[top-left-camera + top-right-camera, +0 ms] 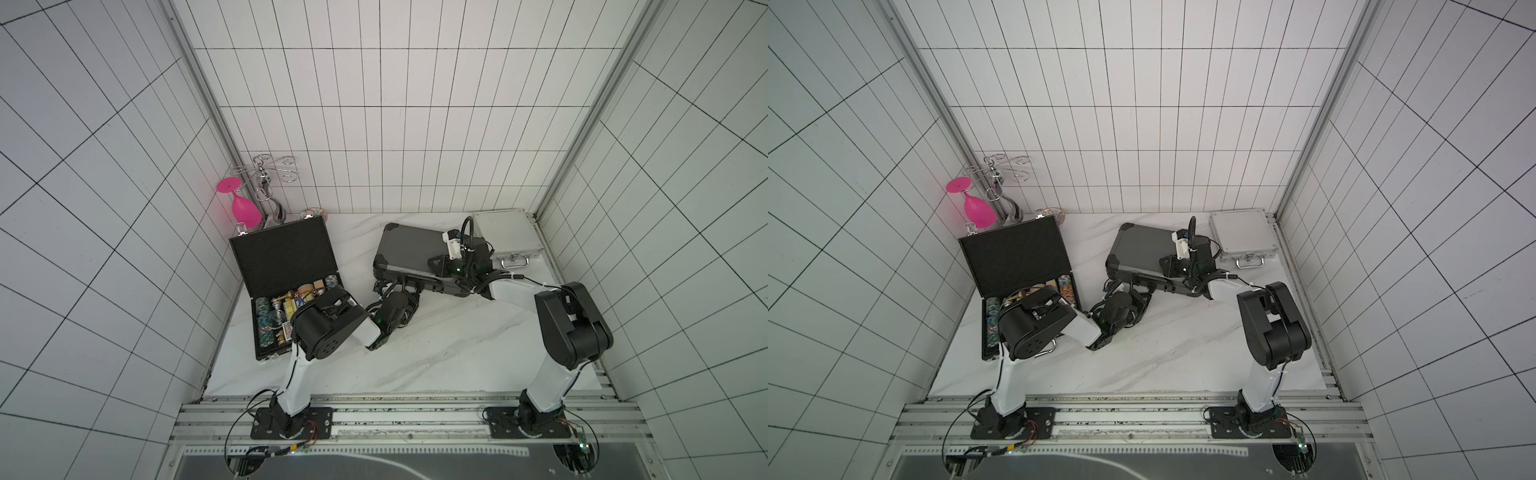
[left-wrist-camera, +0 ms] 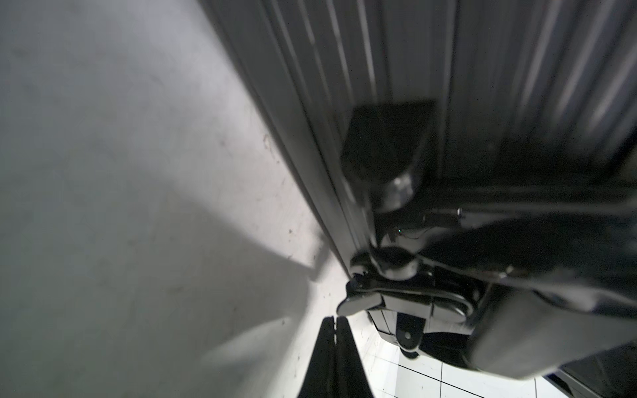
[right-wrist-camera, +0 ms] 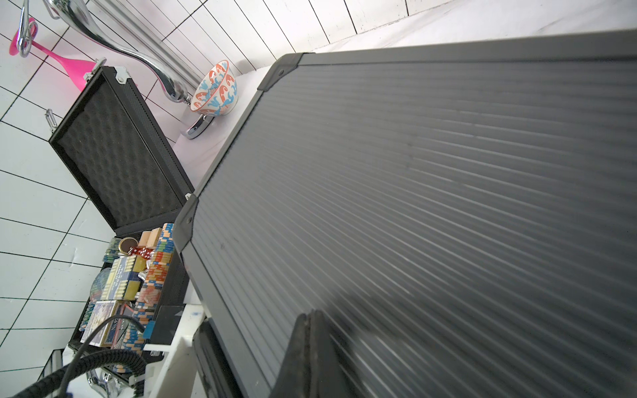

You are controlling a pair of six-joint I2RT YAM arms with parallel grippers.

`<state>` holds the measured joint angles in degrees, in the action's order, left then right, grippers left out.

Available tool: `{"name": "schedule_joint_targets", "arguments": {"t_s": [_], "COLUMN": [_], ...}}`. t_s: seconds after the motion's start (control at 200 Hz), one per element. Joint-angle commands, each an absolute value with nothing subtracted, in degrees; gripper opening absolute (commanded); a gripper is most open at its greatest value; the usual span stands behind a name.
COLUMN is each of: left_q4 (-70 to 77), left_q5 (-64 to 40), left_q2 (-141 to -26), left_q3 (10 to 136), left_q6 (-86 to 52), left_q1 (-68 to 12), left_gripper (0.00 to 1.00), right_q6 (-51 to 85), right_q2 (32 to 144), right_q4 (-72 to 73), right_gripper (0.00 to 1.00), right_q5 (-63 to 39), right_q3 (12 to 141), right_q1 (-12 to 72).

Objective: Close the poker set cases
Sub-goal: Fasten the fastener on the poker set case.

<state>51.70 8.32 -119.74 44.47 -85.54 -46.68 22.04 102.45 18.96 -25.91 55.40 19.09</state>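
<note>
1. On the marble table (image 1: 436, 353), mid-back: dark grey case (image 1: 409, 249) with black corners, set at a skew. Its ribbed lid is down or nearly so; cannot tell whether the seam is fully shut.
2. Right gripper (image 3: 310, 317): jaws pinched together, nothing between them, tips pressed on the ribbed lid of the dark grey case near its front edge.
3. Left gripper (image 2: 336, 320): jaws together, holding nothing, tips just beside the front wall of the dark grey case, close to its handle hardware (image 2: 403, 299).
4. Silver case (image 1: 505, 235): far right corner, lid shut, handle towards the robot, just beside the dark grey case.
5. Black case (image 1: 282, 257): left side of the table, open. Lid stands up, lined with egg-crate foam; the base holds poker chips (image 3: 153, 275), card boxes (image 3: 119, 282) and red dice (image 3: 141, 252).
6. Writing: the card boxes carry print, but it is too blurred to read. No legible brand on any case.
7. Back left corner: pink glass (image 1: 243, 205) hung upside down on a chrome rack (image 1: 266, 178); patterned bowl (image 3: 217, 88) beside the rack's foot.
</note>
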Motion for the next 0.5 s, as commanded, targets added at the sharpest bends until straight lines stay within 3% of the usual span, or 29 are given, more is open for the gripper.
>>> {"name": "schedule_joint_targets", "arguments": {"t_s": [0.0,0.495], "left_q4": [62.80,55.52], "left_q5": [10.00,9.94], "left_q2": [-122.98,-123.44], "left_q3": [43.32,45.89], "left_q6": [-87.01,-86.93], "left_q1": [-46.56,-46.23], "left_gripper": [0.00,0.00], "right_q6": [22.24,21.88], "right_q2": [109.33,109.55], "right_q4": [0.28,-0.12], "right_gripper": [0.05,0.05], "right_q5": [-22.60,-22.76], "right_q3": [50.05,50.18], "right_q1": [18.63,18.61]}}
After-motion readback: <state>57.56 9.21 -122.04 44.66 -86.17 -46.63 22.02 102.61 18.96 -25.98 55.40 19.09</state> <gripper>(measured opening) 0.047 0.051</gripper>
